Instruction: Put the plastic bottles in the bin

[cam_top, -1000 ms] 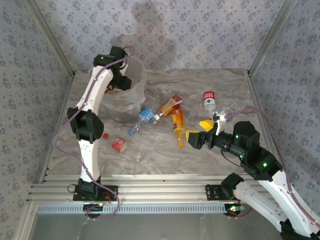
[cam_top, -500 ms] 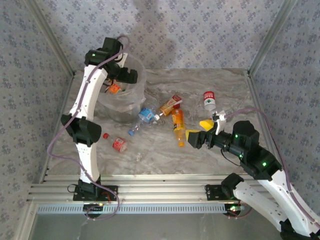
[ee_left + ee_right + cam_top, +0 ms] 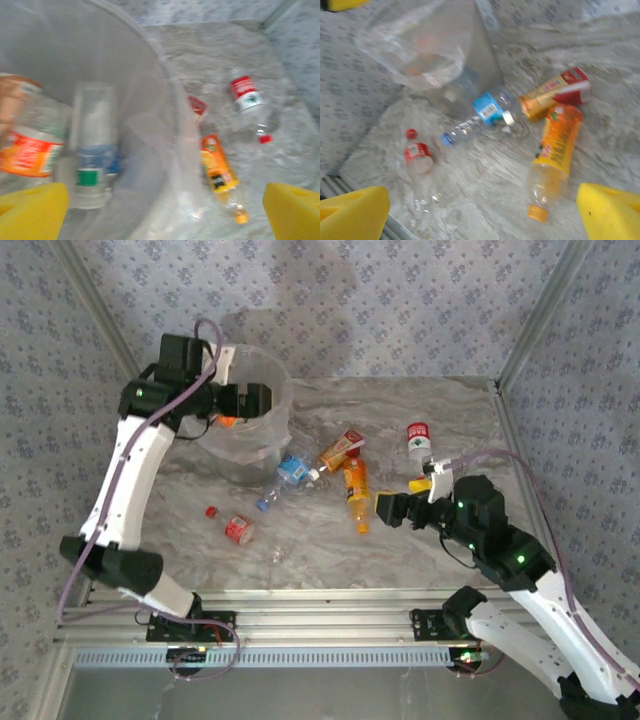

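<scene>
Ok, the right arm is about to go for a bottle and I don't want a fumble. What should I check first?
1. The right tool is open and empty: ok.
2. The orange plastic juice bottle lies free on the marble-patterned table, ahead of that tool: ok.
3. The red-and-orange labelled bottle is clear of it: cannot tell; their ends look close.
4. The left tool is open and empty, at the round translucent pale-grey plastic bin: ok.
5. The bin stands upright: ok.
</scene>
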Robot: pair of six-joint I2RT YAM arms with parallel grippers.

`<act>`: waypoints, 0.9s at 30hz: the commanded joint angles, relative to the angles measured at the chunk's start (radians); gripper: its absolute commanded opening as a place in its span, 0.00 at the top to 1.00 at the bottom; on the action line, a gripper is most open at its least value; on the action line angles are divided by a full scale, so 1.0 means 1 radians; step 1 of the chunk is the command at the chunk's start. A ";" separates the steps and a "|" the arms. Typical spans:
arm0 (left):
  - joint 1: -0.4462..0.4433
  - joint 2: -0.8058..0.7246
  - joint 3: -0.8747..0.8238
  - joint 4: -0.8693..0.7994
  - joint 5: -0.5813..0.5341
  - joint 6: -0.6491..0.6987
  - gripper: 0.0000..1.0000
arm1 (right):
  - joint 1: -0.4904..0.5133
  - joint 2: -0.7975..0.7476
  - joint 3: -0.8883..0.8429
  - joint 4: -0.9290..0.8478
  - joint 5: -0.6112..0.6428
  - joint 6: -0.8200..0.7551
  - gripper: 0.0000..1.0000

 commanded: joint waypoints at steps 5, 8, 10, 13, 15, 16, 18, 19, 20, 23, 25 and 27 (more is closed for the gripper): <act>-0.081 -0.209 -0.366 0.420 0.254 -0.076 0.00 | -0.005 0.114 0.025 -0.120 0.168 0.052 0.08; -0.132 -0.260 -0.468 0.501 0.311 -0.075 0.00 | -0.005 0.169 0.000 -0.113 0.185 0.101 0.13; -0.179 -0.277 -0.522 0.546 0.330 -0.067 0.00 | -0.001 0.200 -0.024 -0.096 0.190 0.141 0.18; -0.232 -0.272 -0.549 0.546 0.354 -0.044 0.00 | 0.017 0.242 -0.064 -0.049 0.187 0.196 0.24; -0.260 -0.270 -0.538 0.508 0.356 -0.006 0.00 | 0.038 0.275 -0.088 -0.024 0.194 0.233 0.26; -0.267 -0.275 -0.547 0.514 0.355 -0.001 0.00 | 0.051 0.291 -0.102 -0.002 0.194 0.249 0.26; -0.271 -0.283 -0.570 0.540 0.369 -0.022 0.00 | 0.075 0.329 -0.125 0.042 0.187 0.273 0.27; -0.274 -0.283 -0.576 0.544 0.380 -0.027 0.00 | 0.087 0.352 -0.135 0.061 0.185 0.286 0.28; -0.279 -0.283 -0.578 0.540 0.384 -0.026 0.00 | 0.097 0.373 -0.142 0.077 0.185 0.294 0.29; -0.295 -0.293 -0.585 0.521 0.361 -0.007 0.00 | 0.128 0.439 -0.161 0.118 0.198 0.326 0.32; -0.299 -0.306 -0.599 0.529 0.328 -0.014 0.01 | 0.135 0.478 -0.178 0.154 0.192 0.345 0.35; -0.299 -0.323 -0.623 0.559 0.306 -0.030 0.00 | 0.142 0.509 -0.190 0.189 0.183 0.356 0.36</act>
